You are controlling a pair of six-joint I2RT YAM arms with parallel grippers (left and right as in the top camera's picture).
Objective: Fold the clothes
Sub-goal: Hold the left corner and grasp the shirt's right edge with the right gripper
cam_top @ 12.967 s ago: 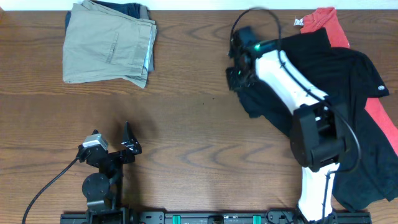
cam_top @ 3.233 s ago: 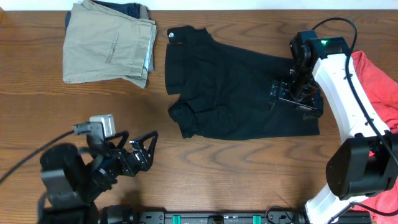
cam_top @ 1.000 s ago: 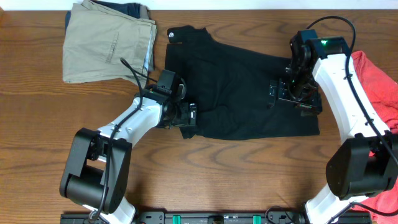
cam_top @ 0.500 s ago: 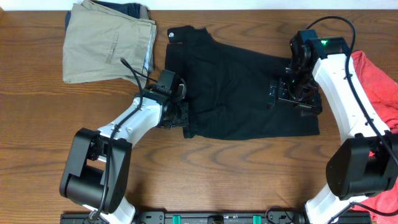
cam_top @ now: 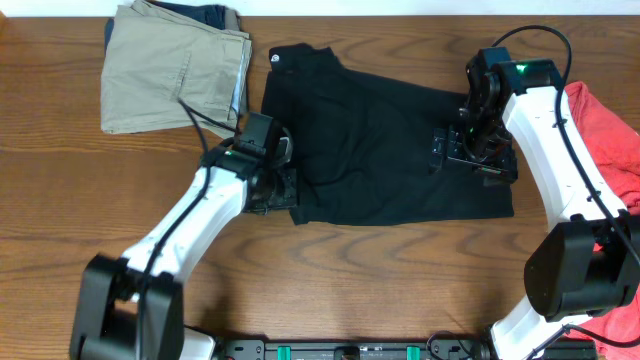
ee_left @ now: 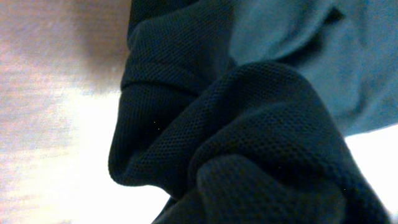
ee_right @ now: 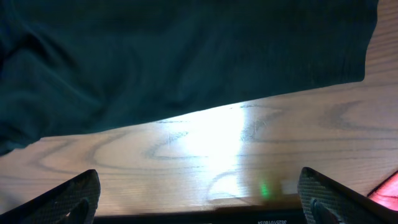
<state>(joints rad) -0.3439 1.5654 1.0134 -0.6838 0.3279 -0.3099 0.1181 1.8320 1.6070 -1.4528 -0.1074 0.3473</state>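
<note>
Lying spread across the middle of the worktop [cam_top: 400, 280], toward its far edge, the black garment [cam_top: 380, 150] was gripped at its near-left corner by your left pincer [cam_top: 278, 192]. Its jaws were clamped together on a bunched fold of mesh fabric that filled the left wrist view. Your right pincer [cam_top: 474, 158] hung over the garment's right end with its fingers [ee_right: 68, 196] wide apart, holding nothing, with the hem and bare wood beneath. Folded khaki trousers [cam_top: 175, 70] sat at the far left, and a red shirt [cam_top: 605, 140] lay by the right edge, beyond your right arm.
</note>
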